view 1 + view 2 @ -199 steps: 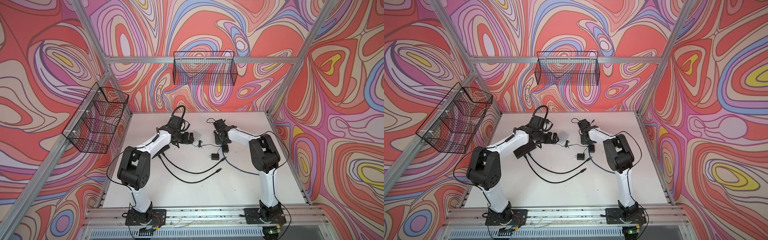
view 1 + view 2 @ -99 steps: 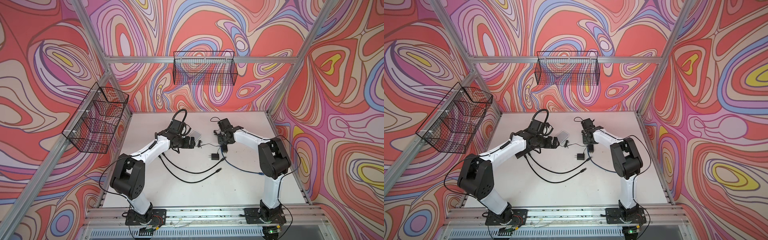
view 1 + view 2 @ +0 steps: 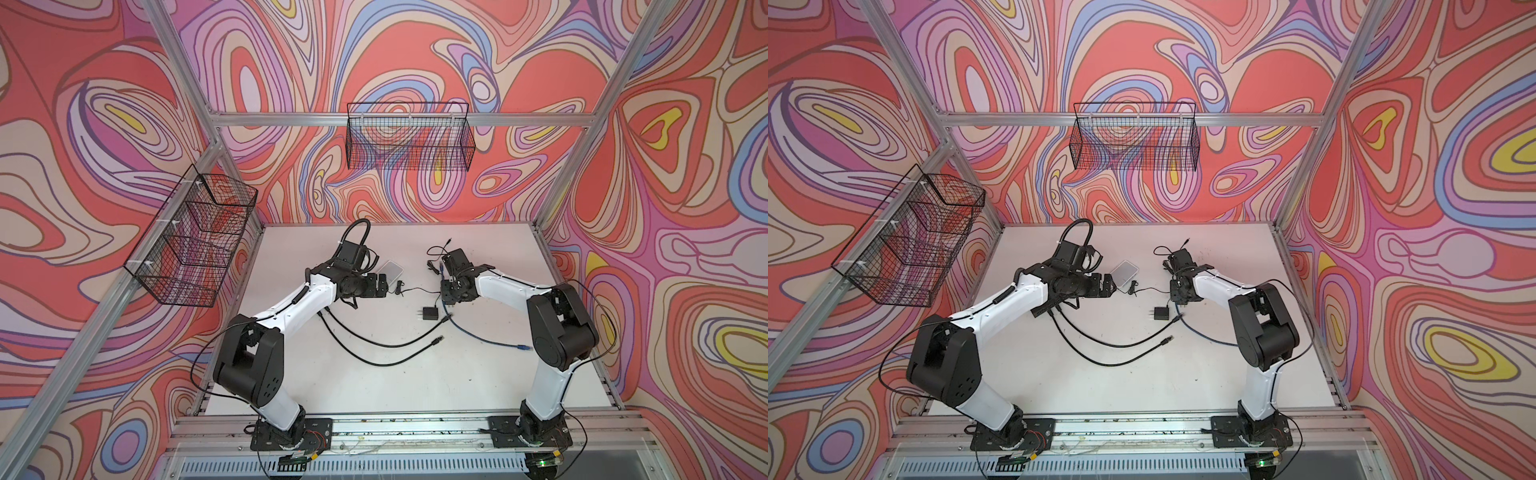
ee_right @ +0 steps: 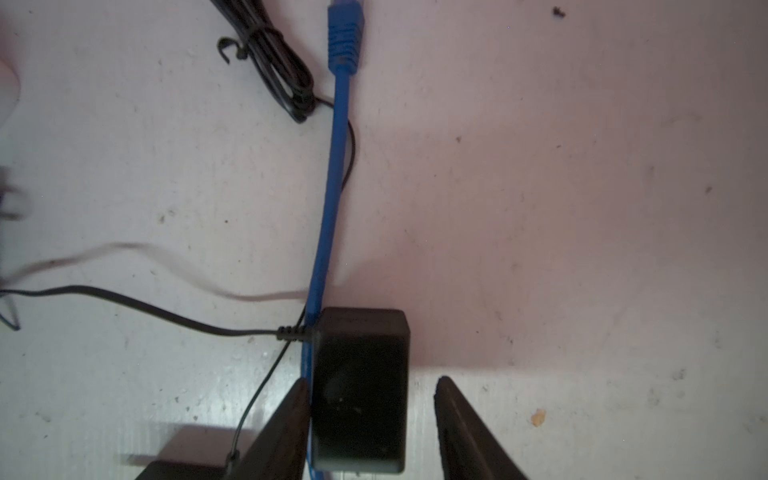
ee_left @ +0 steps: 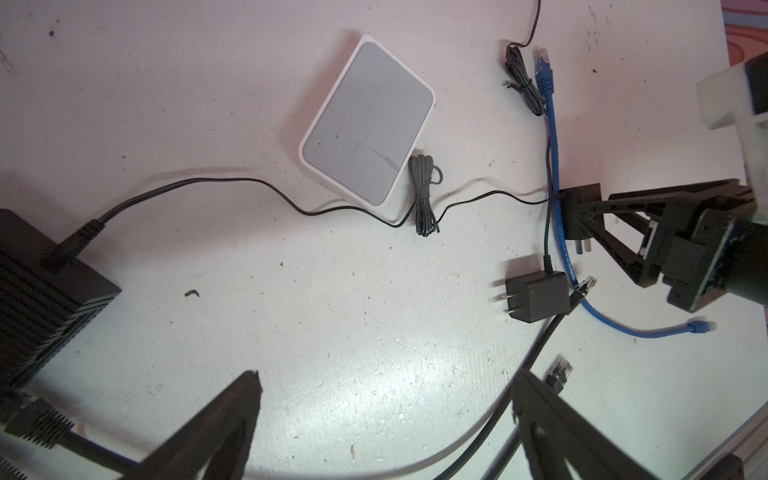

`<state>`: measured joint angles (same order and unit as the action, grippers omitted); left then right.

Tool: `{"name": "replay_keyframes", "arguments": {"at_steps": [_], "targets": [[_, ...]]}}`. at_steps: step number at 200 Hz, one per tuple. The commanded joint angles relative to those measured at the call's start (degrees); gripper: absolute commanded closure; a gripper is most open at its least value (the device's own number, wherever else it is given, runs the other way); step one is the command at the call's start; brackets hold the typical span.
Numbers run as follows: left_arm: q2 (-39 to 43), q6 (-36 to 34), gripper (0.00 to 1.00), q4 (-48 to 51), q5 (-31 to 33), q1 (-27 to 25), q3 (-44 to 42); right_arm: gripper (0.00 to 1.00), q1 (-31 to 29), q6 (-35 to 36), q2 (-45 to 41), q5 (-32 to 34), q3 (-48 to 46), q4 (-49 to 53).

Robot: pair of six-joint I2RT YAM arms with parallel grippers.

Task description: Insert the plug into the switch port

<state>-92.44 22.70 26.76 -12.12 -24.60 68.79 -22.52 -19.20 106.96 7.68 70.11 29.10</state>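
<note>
A small white box with a grey top lies flat at the table's back middle (image 3: pixel 392 271) (image 3: pixel 1124 273). My left gripper (image 5: pixel 386 390) is open and empty, just left of the white box in both top views (image 3: pixel 384 286) (image 3: pixel 1108 286). A blue cable's plug (image 5: pixel 543 68) (image 4: pixel 345 37) lies loose on the table beyond my right gripper. My right gripper (image 4: pixel 372 386) (image 3: pixel 453 297) (image 3: pixel 1179 296) is open around a black power adapter (image 4: pixel 359 390). One finger touches the adapter and the other stands off it.
A second black adapter (image 5: pixel 536 295) (image 3: pixel 429 312) lies close by. Thin cord bundles (image 5: pixel 424 195) (image 5: pixel 523 83) sit near the white box and the blue plug. Black cables with plugs (image 5: pixel 559 374) cross the middle. The switch, a ribbed black box (image 5: pixel 41 282), sits under my left arm. Wire baskets (image 3: pixel 409 137) hang on the walls.
My right gripper's jaws have spread apart around the black adapter. Both arms' elbows have swung outward, and the left gripper has drawn back slightly from the white box.
</note>
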Motion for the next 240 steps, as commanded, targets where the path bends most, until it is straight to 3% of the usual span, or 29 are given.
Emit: {"name": "replay_keyframes", "arguments": {"at_steps": [1,66,90,119,136,196,240], "targets": [[1.74,0.03,0.03,0.04,1.05,0.25,-1.03,0.51,0.04,-0.53,1.11,-1.00,-0.15,-1.76],[2.51,0.18,0.03,-0.20,0.88,0.87,-1.65,0.54,-0.22,-0.45,2.93,-1.75,0.61,-1.55],[2.73,0.22,0.03,0.03,0.77,1.29,-1.73,0.62,-0.24,-0.54,2.83,-1.16,0.38,-1.34],[2.88,0.15,0.03,0.13,0.75,1.35,-2.06,0.82,-0.23,-0.22,2.64,-0.79,1.35,-0.57],[3.11,0.15,0.03,0.03,0.66,1.48,-2.39,0.89,-0.31,-0.03,1.80,-0.89,2.41,0.11],[3.50,0.68,0.03,-0.66,0.52,1.79,-3.14,0.91,-2.04,-2.14,-2.00,-4.00,6.94,3.49],[4.02,1.78,0.03,-0.93,0.91,2.01,-2.89,0.91,-8.27,-5.34,2.73,-4.75,11.41,3.40]]}}
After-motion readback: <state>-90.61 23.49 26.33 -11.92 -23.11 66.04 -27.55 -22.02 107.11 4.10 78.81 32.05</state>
